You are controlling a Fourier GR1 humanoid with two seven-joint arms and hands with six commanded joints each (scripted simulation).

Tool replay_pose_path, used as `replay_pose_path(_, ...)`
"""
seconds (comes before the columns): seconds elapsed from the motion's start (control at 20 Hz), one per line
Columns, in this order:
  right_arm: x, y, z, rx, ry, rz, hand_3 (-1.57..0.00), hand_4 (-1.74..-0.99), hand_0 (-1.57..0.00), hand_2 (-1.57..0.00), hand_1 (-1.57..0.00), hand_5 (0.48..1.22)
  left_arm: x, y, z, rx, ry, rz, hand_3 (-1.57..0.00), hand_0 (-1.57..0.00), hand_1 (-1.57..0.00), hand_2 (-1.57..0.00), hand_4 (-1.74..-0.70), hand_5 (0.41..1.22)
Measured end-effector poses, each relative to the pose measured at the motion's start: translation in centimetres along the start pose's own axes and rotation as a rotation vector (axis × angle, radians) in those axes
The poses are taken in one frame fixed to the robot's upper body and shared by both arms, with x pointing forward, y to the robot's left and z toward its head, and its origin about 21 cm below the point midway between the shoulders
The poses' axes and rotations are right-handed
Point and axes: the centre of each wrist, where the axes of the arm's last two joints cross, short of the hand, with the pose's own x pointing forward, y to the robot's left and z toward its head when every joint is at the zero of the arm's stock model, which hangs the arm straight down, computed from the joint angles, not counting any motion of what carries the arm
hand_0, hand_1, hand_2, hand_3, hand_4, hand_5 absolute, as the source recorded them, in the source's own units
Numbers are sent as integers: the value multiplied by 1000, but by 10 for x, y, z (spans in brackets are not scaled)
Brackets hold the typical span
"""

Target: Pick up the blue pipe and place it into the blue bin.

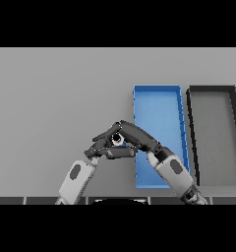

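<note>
On a grey table [51,98], the robot's left hand [103,150] reaches in from the lower edge, its dark fingers lying fairly straight and pointing right, their tips meeting the right hand just left of the blue bin. Between the two hands, a small glimpse of the blue pipe [118,141] shows, mostly hidden; it is held just beside the bin's left wall, not inside it. The right hand [134,137] stretches leftward across the blue bin [159,89], its fingers curled over the pipe. Whether the pipe is lifted cannot be told. To the right, just beside the blue bin, sits a dark grey bin [211,89].
</note>
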Motion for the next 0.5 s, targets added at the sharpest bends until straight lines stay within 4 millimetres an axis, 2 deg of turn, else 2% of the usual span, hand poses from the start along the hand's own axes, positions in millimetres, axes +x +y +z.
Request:
replay_pose_path(0.15,-4,6,0,-32,-23,-14,-1535,-1731,-1551,-1552,-1551,1190,0,2,3,18,12,-30,-1454,-1571,-1571,-1571,-1724,1221)
replay_pose_path(0.2,-2,8,-1,-34,-24,-8,-1542,-1733,-1555,-1556,-1555,1196,-2,2,5,33,-16,-63,-1166,-1462,-1342,-1293,-1599,1221)
replay_pose_path(0.25,-1,7,-2,-46,-24,2,-1548,-1734,-1558,-1559,-1558,1201,0,4,5,35,-9,-97,-933,-1169,-1073,-1034,-1475,1221)
replay_pose_path(0.3,-2,6,1,-43,-12,5,-1553,-1736,-1561,-1561,-1561,1205,-3,7,10,9,-4,-103,-746,-935,-858,-827,-1372,1221)
replay_pose_path(0.4,2,10,-2,-44,19,-9,-1559,-1738,-1565,-1565,-1565,1211,-2,7,6,-43,18,-114,-477,-598,-549,-529,-1206,1221)
replay_pose_path(0.5,3,10,-2,-55,30,-3,-1563,-1739,-1567,-1567,-1567,1214,2,8,8,-63,49,-153,-305,-383,-351,-338,-1085,1029)
